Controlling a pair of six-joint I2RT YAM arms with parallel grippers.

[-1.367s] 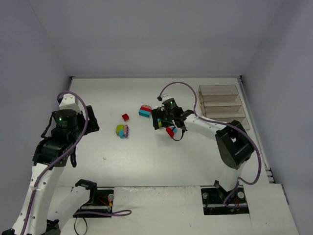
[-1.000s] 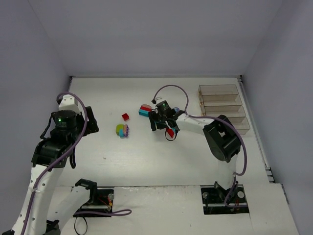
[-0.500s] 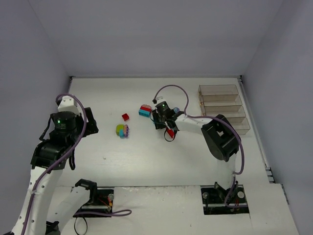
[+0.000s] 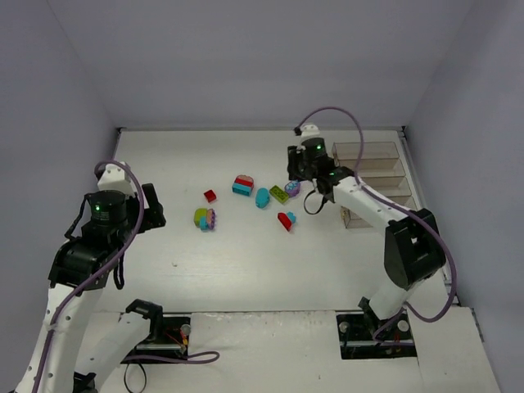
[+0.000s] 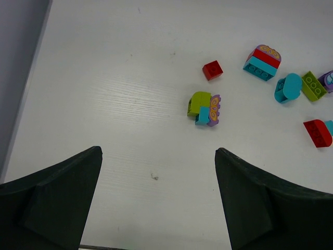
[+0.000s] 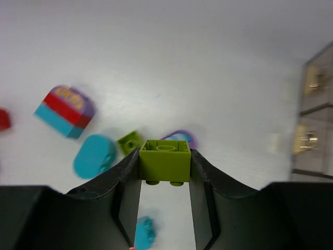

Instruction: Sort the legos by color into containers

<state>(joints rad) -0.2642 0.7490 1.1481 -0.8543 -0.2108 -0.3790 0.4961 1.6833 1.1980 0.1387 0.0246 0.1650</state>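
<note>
The right gripper [image 6: 164, 156] pinches a lime green brick [image 6: 164, 165] by its two flat side walls, clear of the table. A smaller lime brick [image 6: 130, 141] and a purple piece [image 6: 180, 136] lie just beyond the fingertips. The containers [image 6: 315, 109] stand off to its right. The brick looks light, rigid and smooth, so it could slip. Gripping the flat walls rather than the studs seems the surest hold. The left gripper [image 5: 157, 152] is spread wide and empty, with a green, teal and purple clump [image 5: 204, 108] ahead of it.
</note>
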